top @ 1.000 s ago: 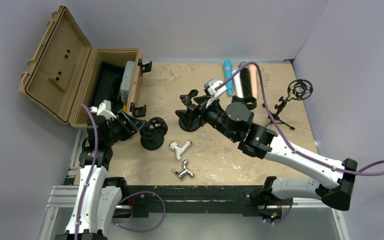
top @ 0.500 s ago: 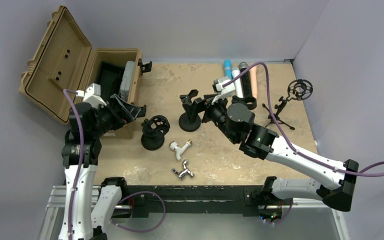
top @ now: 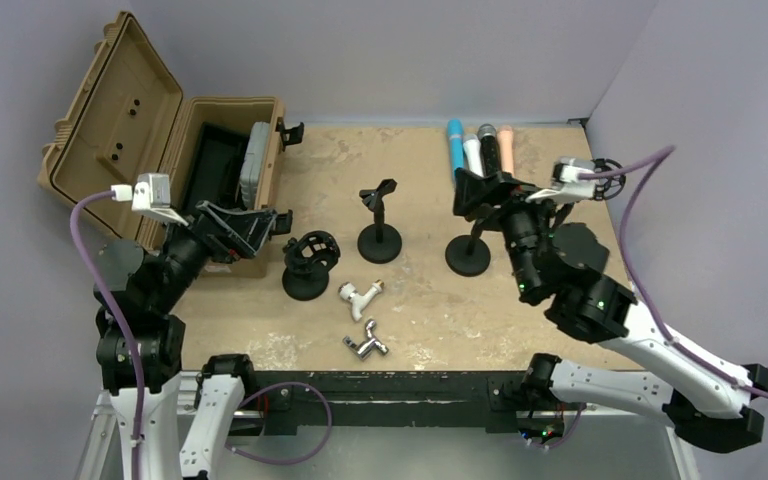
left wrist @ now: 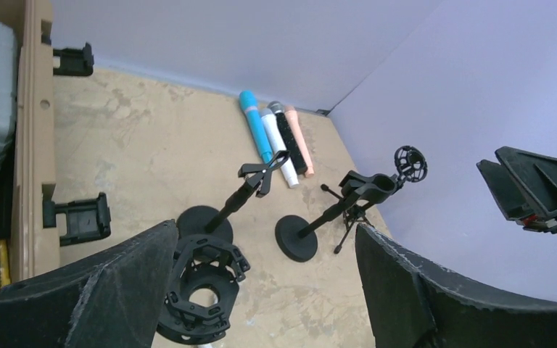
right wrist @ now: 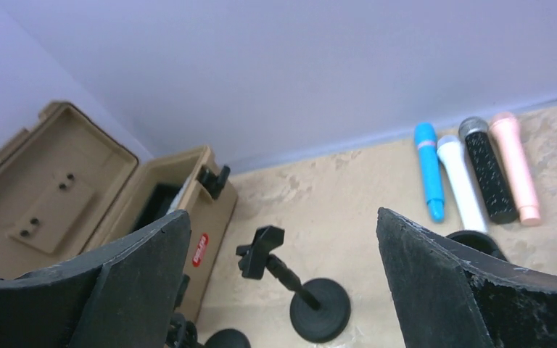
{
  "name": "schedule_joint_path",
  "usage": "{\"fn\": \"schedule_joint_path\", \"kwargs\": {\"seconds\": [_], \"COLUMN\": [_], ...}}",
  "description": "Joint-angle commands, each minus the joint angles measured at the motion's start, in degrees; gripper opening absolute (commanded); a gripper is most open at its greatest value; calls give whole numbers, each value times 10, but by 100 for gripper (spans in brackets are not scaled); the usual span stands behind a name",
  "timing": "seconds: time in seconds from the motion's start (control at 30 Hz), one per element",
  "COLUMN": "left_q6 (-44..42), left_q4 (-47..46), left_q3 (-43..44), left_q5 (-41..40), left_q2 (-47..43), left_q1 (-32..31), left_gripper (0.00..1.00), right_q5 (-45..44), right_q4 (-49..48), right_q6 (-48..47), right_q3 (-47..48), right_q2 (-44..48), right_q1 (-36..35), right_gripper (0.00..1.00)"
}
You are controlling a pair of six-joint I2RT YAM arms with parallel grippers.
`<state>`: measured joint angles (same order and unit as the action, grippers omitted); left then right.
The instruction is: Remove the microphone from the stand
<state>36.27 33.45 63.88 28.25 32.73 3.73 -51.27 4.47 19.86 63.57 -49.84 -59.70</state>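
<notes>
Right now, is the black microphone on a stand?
Off. The black microphone lies flat on the table at its far edge, held by nothing.

Matt black stand (top: 379, 243), shiny metal fitting (top: 367, 346), scuffed tabletop (top: 422, 305)

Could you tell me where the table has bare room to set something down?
Bare: the far strip between case and microphones, and the near edge right of the fittings. Crowded: the middle, around the stands and shock mount.

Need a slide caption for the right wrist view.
Open right gripper frames an empty stand; four microphones lie by the wall.
</notes>
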Motion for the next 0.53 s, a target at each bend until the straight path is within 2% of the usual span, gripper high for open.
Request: {"fn": "schedule_joint_path", "kwargs": {"seconds": [0.0, 0.3, 0.4, 0.43, 0.47, 0.5], "left_q6": [6, 13, 18, 18, 19, 18], "left_q4": [-66, -98, -99, -99, -99, -98], "left_q3": [30, 57, 54, 52, 51, 52], "left_q5": [18, -1, 1, 2, 2, 2], "left_q2": [-16, -26, -27, -27, -27, -27], "left_q1": [3, 3, 3, 3, 2, 3], "left_gripper": [90, 92, 92, 92, 92, 92], "right_q5": [-32, -7, 8, 5, -19, -23], "right_q4": [-35, -85, -136, -181, -185, -144], "right_q6": [-52, -111, -136, -178, -174, -142], "right_q3": [27, 37, -2, -23, -21, -5], "right_q2": [48, 123, 155, 162, 161, 155], "right_q1": [0, 0, 0, 0, -1, -1], "right_gripper": [99, 99, 99, 99, 99, 99]}}
